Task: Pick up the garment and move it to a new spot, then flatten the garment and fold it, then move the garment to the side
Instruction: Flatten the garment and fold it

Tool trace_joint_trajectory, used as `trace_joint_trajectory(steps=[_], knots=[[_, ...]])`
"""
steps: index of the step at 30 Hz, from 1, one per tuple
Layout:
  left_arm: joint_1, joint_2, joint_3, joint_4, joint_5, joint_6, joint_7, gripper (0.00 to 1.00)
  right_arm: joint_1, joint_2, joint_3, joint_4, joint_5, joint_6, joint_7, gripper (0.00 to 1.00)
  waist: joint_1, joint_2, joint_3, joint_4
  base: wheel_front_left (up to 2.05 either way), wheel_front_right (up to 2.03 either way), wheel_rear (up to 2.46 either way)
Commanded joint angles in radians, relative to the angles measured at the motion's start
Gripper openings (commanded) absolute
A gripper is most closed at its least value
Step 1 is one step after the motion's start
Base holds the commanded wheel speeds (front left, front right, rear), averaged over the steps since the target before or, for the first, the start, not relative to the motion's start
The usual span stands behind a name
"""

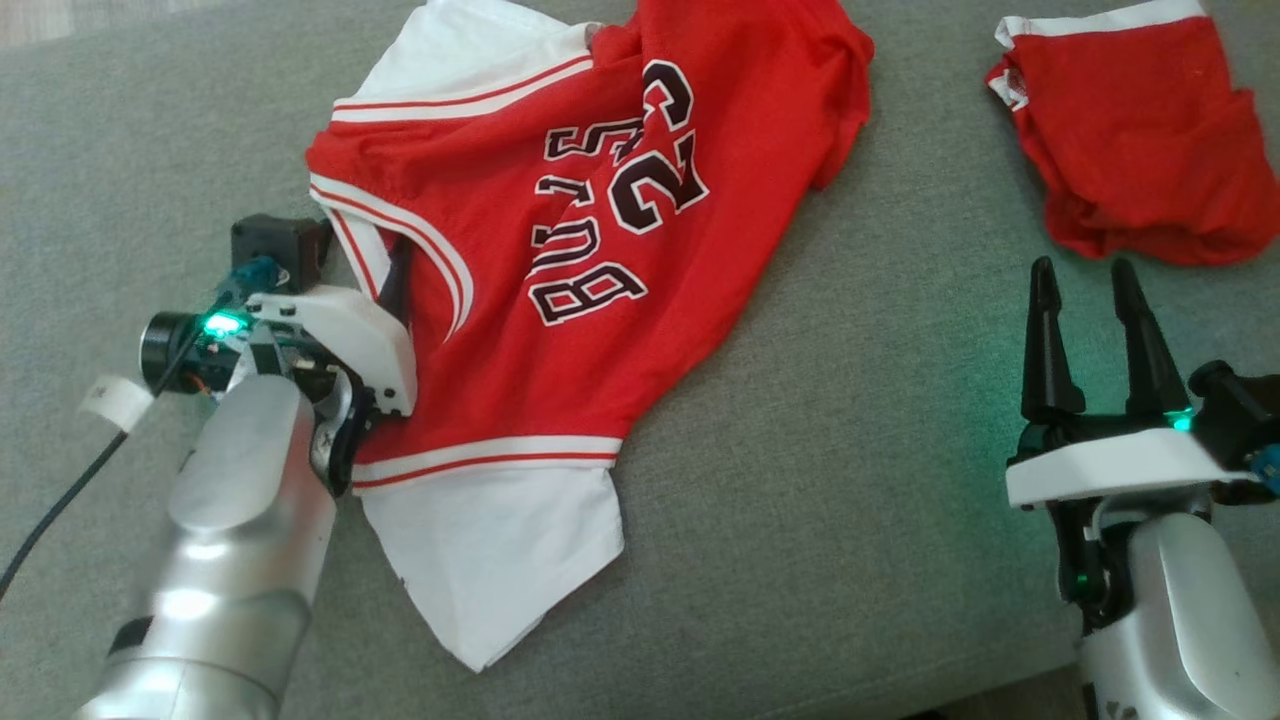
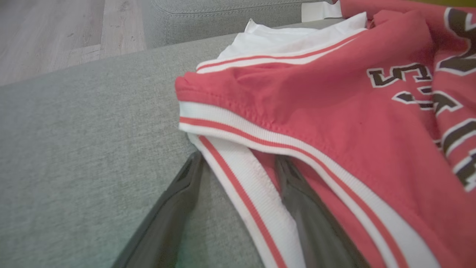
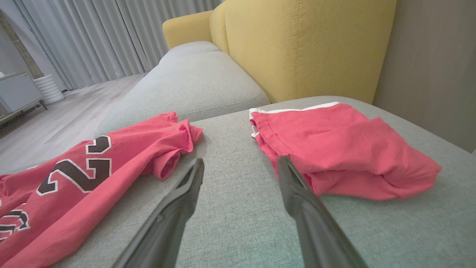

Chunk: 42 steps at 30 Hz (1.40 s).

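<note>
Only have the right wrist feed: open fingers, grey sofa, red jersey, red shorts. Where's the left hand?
Observer: The left hand is at the jersey, on its edge toward the robot's left, by a striped opening.
Operator: Shut on it?
Observer: No, open. The striped trim runs between its fingers.
Operator: Jersey flat?
Observer: No. It's rumpled, and white fabric sticks out past its hem.
</note>
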Motion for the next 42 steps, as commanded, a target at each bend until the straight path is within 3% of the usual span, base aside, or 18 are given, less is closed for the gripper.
trace_joint_trajectory(steps=[1,2,3,8,14,22,30,31,32,42], knots=[[-0.007,0.03,0.018,0.004,-0.003,-0.003,0.006,0.65,-0.022,-0.004,0.024,-0.025,0.007,-0.001,-0.012,1.0,-0.0001,0.0,0.0,-0.001,0.0,0.0,0.0],[-0.012,0.032,0.018,0.011,-0.004,-0.003,0.002,0.07,-0.023,-0.004,0.026,-0.023,0.008,-0.001,-0.014,1.0,-0.0001,0.0,0.0,-0.002,0.0,0.0,0.0],[-0.018,0.036,0.018,0.017,-0.003,-0.002,-0.005,0.0,-0.025,-0.004,0.028,-0.02,0.009,-0.001,-0.014,1.0,-0.0001,0.0,0.0,-0.003,0.0,0.0,0.0],[-0.063,0.067,0.033,0.017,-0.003,0.013,-0.081,0.0,-0.036,-0.004,0.038,-0.013,0.014,-0.001,-0.018,1.0,-0.0001,0.0,0.005,-0.008,0.0,0.0,0.0],[-0.168,0.148,0.054,0.017,0.009,0.025,-0.148,0.0,-0.046,-0.004,0.053,-0.004,0.022,-0.001,-0.028,1.0,-0.0001,0.0,0.016,-0.019,0.0,0.0,0.0],[-0.31,0.257,0.057,0.061,0.038,0.037,-0.136,0.0,-0.057,-0.004,0.081,0.016,0.029,-0.001,-0.036,1.0,-0.0001,0.0,0.029,-0.033,0.0,0.0,0.0],[-0.397,0.311,0.06,0.132,0.051,0.07,-0.154,0.0,-0.071,-0.004,0.102,0.026,0.028,-0.001,-0.041,1.0,-0.0001,0.0,0.044,-0.037,0.0,0.0,0.0],[-0.401,0.313,0.054,0.142,0.058,0.078,-0.159,0.44,-0.073,-0.004,0.105,0.026,0.028,-0.001,-0.041,1.0,-0.0001,0.0,0.044,-0.035,0.0,0.0,0.0],[-0.402,0.311,0.049,0.152,0.062,0.082,-0.163,1.0,-0.075,-0.004,0.107,0.026,0.027,-0.001,-0.041,1.0,-0.0001,0.0,0.044,-0.033,0.0,0.0,0.0],[-0.357,0.251,0.024,0.19,0.047,0.066,-0.256,1.0,-0.078,-0.004,0.094,0.033,0.015,-0.001,-0.036,1.0,-0.0001,0.0,0.006,0.023,0.0,0.0,0.0]])
